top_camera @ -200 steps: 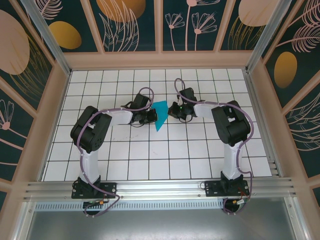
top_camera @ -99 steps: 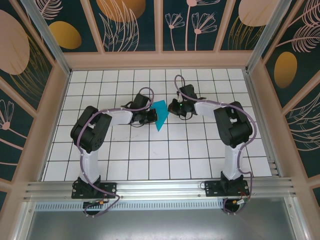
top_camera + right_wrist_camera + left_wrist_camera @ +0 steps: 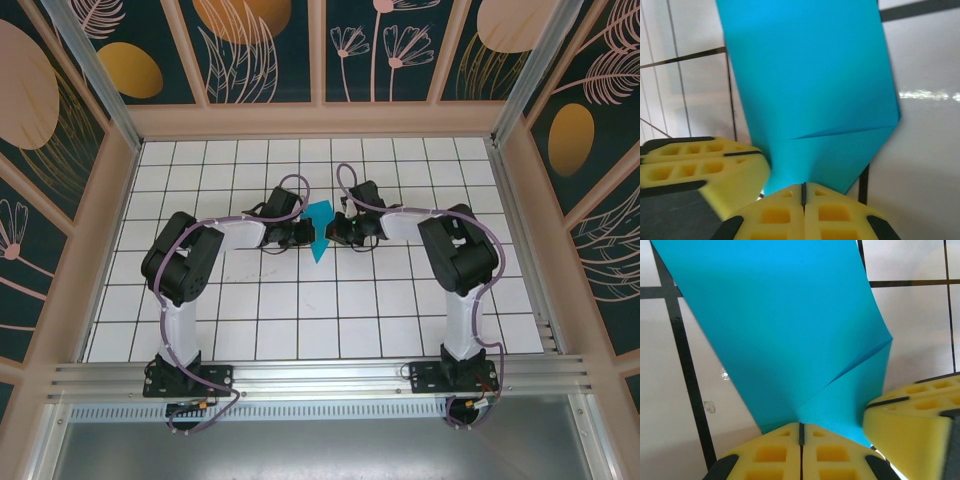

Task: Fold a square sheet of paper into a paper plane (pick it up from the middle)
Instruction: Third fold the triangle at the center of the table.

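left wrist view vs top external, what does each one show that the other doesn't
Left wrist adds: a diagonal fold line across the teal-blue paper sheet, its lower edge under the shut yellow left end effector. Top external adds: the black-and-white left arm and right arm whole, the white gridded table, the patterned walls. Both: the paper, under the left and right end effector, and black grid lines.

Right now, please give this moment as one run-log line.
phase: folding | left tool: shut, on teal paper | right tool: shut, on teal paper | teal paper: creased, between both tools
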